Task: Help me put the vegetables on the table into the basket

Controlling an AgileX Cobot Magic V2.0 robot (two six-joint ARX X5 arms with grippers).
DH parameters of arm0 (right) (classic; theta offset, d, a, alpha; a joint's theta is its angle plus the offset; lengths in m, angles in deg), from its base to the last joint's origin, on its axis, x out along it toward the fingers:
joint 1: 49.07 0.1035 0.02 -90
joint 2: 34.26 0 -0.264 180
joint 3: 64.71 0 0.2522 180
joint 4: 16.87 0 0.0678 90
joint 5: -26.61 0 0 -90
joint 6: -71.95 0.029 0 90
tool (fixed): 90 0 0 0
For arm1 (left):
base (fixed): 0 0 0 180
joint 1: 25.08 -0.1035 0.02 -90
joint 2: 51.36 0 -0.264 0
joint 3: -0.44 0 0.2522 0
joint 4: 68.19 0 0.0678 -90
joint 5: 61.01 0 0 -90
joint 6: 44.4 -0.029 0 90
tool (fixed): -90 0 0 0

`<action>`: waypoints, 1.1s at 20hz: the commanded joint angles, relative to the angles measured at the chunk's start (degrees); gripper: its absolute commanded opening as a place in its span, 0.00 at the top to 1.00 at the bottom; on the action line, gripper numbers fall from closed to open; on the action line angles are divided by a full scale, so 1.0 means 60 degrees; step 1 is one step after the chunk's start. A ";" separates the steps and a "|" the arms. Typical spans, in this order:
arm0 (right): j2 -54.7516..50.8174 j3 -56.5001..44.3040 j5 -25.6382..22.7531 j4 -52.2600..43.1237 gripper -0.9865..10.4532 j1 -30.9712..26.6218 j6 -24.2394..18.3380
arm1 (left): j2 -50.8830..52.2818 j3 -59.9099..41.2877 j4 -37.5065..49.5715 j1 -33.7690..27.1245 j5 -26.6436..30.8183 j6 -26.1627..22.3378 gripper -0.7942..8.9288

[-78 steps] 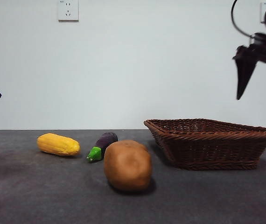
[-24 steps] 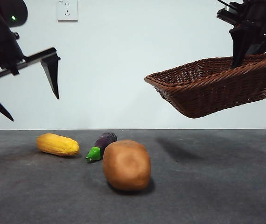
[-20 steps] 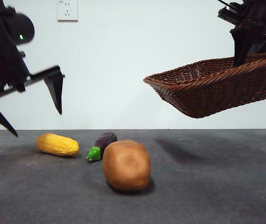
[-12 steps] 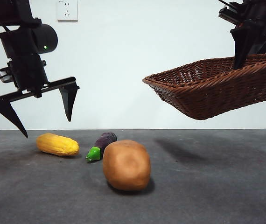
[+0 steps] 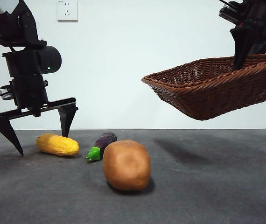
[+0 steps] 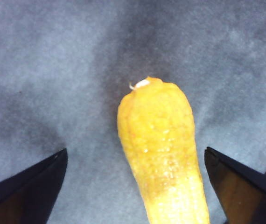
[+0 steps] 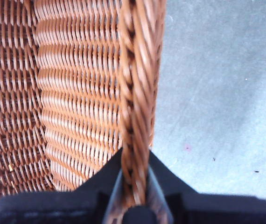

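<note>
Left gripper (image 5: 36, 135): jaws spread wide, straddling yellow corn cob (image 5: 57, 144) on dark grey table (image 5: 207, 186), far left. Right gripper (image 5: 239, 60): clamped on braided rim of brown wicker basket (image 5: 217, 91), held tilted aloft, right.

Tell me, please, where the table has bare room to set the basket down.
Bare table lies under the raised basket, beside the potato. It is crowded around the corn, eggplant and left gripper.
</note>
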 commanded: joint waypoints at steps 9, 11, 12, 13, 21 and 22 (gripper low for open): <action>-0.0106 0.0044 0.0109 0.0178 0.93 0.0011 -0.0062 | -0.0058 0.0182 0.0226 0.0146 -0.0517 -0.1275 0.93; -0.0106 0.0040 0.0098 0.0058 0.93 0.0011 0.0033 | 0.0087 0.0794 0.0047 0.0146 -0.1158 -0.2218 0.93; -0.0106 0.0033 -0.0029 0.0022 0.93 0.0011 0.0270 | 0.0146 0.1282 -0.0226 0.0157 -0.1446 -0.2794 0.93; -0.0106 0.0022 -0.0255 -0.0011 0.93 0.0011 0.0532 | 0.0182 0.1836 -0.0546 0.0237 -0.1676 -0.3406 0.93; -0.0106 -0.0011 -0.1319 0.0211 0.93 0.0896 0.1825 | 0.0481 0.4681 -0.1249 0.2135 -0.5486 -0.5861 0.93; -0.0106 -0.0011 -0.1304 0.0200 0.93 0.1224 0.1887 | 0.0481 0.4681 -0.1264 0.2463 -0.5366 -0.5978 0.93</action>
